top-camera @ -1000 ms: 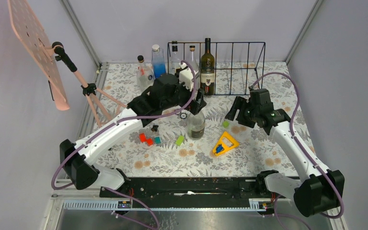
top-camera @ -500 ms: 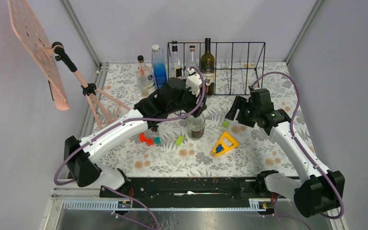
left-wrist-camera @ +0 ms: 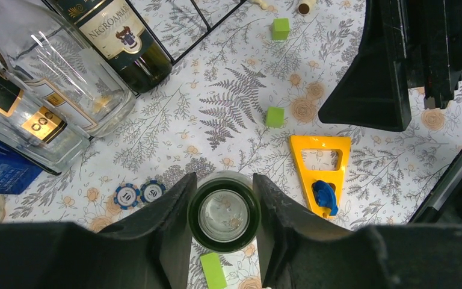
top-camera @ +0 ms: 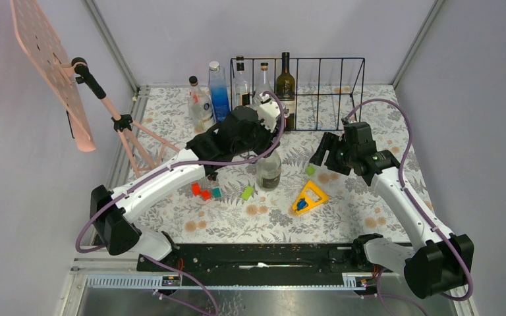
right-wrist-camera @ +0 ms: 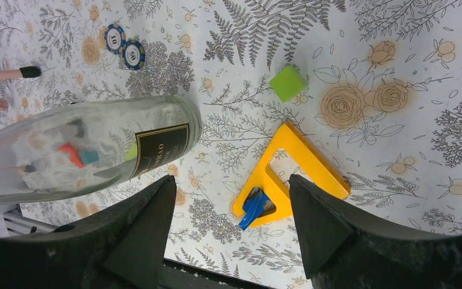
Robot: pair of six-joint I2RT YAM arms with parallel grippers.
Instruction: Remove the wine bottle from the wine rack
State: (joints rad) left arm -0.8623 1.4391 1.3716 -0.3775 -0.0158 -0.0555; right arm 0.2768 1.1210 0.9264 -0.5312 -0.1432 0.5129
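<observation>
We are looking at the clear glass wine bottle with a black, gold-edged label (top-camera: 269,172), which is standing upright on the floral-print tablecloth (top-camera: 369,204) at the centre of the top view. It is out of, and in front of, the long black wire-frame wine rack (top-camera: 329,59) running along the upper middle of the frame. The left gripper (left-wrist-camera: 224,201) is clamping this bottle's neck: in the left wrist view its black fingers (left-wrist-camera: 168,226) are pressing on either side of the round mouth at lower centre. In the rack's left bays a black-capped clear bottle (top-camera: 240,80), a slim clear bottle (top-camera: 263,78) and a dark green wine bottle with a cream label (top-camera: 285,92) are standing side by side. Just left of the rack, a blue-tinted bottle (top-camera: 218,84) and a small clear bottle with a red label (top-camera: 197,102) are standing on the cloth. The right gripper (right-wrist-camera: 230,180) is hovering right of centre, its jaws standing apart with nothing between them. Below that gap we are seeing a yellow triangular plastic frame (left-wrist-camera: 320,143) lying flat, lower right of the gripped bottle. A green cube (top-camera: 310,170) is lying near the right gripper. A flat lime block (top-camera: 247,193), a teal cube (top-camera: 217,192) and red blocks (top-camera: 201,191) are lying lower left of the bottle, and two poker chips (left-wrist-camera: 138,194) are sitting just beside it. A pink perforated board (top-camera: 46,59) is leaning at upper left.
</observation>
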